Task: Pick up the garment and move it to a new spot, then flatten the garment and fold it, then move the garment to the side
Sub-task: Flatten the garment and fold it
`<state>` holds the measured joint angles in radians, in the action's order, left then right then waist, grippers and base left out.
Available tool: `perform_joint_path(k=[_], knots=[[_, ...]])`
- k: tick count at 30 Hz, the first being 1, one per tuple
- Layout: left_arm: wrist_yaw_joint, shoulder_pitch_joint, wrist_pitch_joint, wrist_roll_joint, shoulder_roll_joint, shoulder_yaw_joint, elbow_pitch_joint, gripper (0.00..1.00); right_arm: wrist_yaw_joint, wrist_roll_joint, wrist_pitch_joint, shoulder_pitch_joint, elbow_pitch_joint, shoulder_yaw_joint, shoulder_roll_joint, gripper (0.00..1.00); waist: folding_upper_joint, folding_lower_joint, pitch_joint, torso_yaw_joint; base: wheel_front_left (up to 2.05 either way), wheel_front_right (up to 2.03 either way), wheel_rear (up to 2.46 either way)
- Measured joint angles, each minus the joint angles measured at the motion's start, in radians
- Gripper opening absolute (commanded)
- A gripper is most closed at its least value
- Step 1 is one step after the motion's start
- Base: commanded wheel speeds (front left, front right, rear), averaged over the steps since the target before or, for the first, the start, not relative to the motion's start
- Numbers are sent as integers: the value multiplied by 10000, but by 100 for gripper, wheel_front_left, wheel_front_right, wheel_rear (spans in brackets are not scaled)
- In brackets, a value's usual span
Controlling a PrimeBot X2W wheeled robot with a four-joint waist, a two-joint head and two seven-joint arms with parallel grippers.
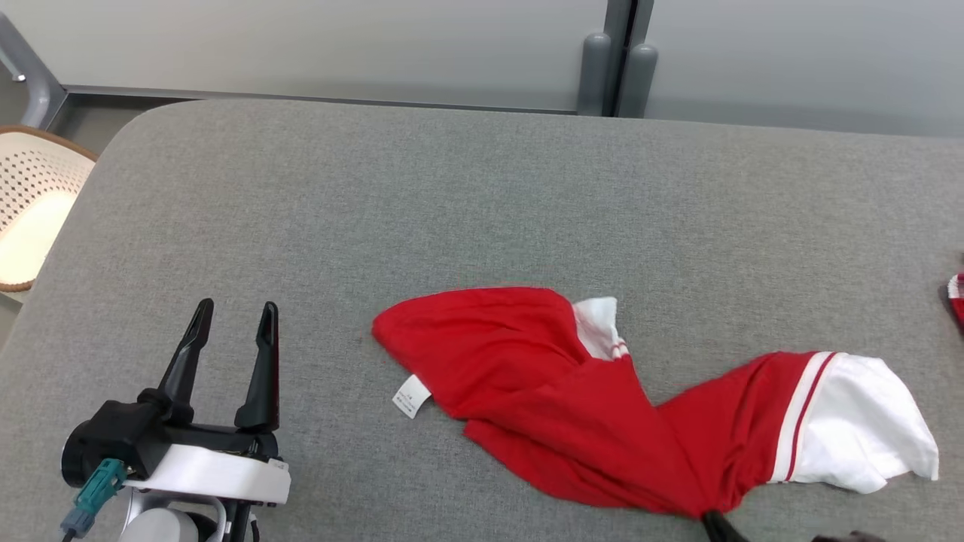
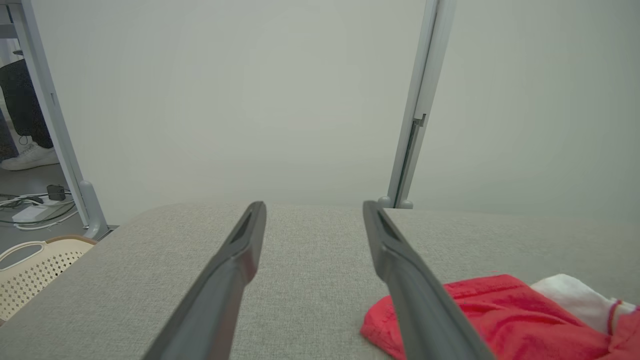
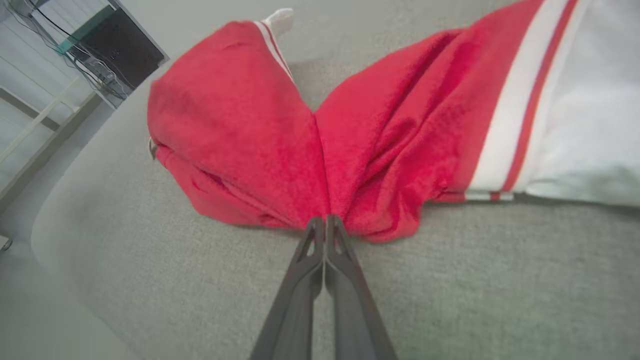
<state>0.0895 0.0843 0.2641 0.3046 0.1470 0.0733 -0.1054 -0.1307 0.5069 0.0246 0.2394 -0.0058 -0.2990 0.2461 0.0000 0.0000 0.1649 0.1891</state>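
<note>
- Basket (image 1: pixel 30 203): cream, perforated, beside the left edge of the surface (image 1: pixel 452 196).
- Left tool (image 1: pixel 236 309): near left, fingers spread apart, grasping nothing, over bare grey surface.
- Garment (image 1: pixel 542 391): red with white striped ends, crumpled, right of centre on the near side.
- Right tool (image 3: pixel 325 221): near edge, fingers clenched on the garment's bunched red edge.
- Red-and-white scrap (image 1: pixel 956 297): at the right edge.

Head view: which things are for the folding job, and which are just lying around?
For the job: red and white garment; right gripper, pinching it; left gripper, open.
Just lying about: cream basket; striped cloth at the far right.
</note>
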Motion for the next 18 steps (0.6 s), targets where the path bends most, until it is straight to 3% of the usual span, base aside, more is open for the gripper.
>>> perform_joint_path(k=[3, 4, 5, 6, 12, 18], knots=[[-27, -51, -13, 0, 36, 10, 2, 100, 0, -61, 127, 493, 499, -146, -249, 0, 0, 0, -85, -118, 0, 0, 0], [-33, -87, -52, 0, 42, 23, 6, 100, 0, -75, 111, 541, 652, -213, -295, 7, 0, 0, -101, -149, 0, 0, 0], [-54, -128, -86, -2, 48, 40, 0, 100, 0, -52, 71, 529, 761, -186, -376, 44, 0, 0, -119, -179, 0, 0, 0], [-75, -158, -88, 0, 58, 35, 10, 100, 0, -81, -6, 469, 830, -148, -424, 100, 0, 0, -135, -217, 0, 0, 0], [-290, -388, -178, -19, 167, -33, 153, 100, 0, -918, -884, -423, 142, 445, -644, 100, 0, 0, -254, -471, 0, 0, 0], [-558, -784, -282, -105, 238, -73, 397, 100, 0, -1885, -1030, -1204, -788, 1241, -692, 100, 0, 0, -535, -737, 0, 0, 0]])
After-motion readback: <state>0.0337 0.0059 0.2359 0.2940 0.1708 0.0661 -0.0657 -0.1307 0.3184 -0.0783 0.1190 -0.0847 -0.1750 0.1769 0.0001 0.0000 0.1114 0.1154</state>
